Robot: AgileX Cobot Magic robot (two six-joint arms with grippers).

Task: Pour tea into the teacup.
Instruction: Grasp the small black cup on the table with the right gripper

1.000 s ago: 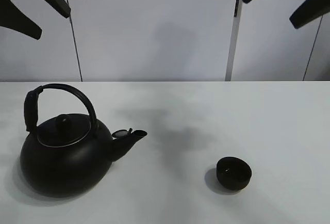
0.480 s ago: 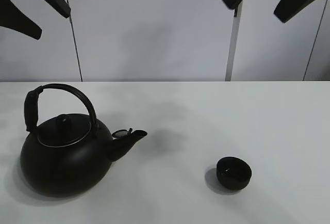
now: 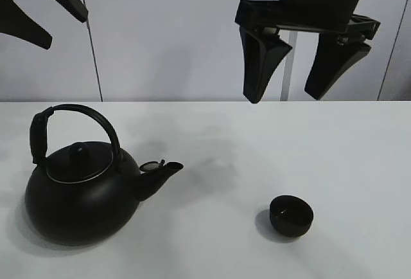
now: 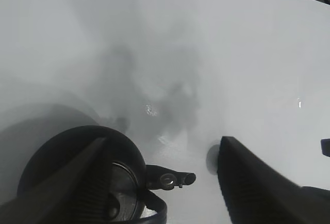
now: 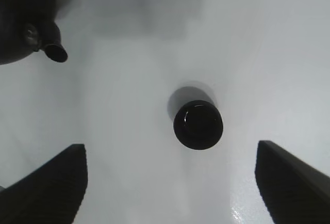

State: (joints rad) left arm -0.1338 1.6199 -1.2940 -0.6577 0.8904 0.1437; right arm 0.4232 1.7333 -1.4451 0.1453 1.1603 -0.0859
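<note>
The small black teacup stands on the white table at the front right. It also shows in the right wrist view, between my fingers and well below them. The big black kettle stands at the front left, spout pointing right toward the cup. My right gripper hangs open and empty high above the table, behind the teacup. My left gripper is open and empty at the top left, high above the kettle. The left wrist view shows the kettle lid and spout below its open fingers.
The white table runs across the whole view. White wall panels with dark seams stand behind its far edge. Only the kettle and the cup stand on the table.
My right gripper has come down and moved left, from the top right corner to above the table behind the teacup. The left gripper, kettle and teacup have not moved.
</note>
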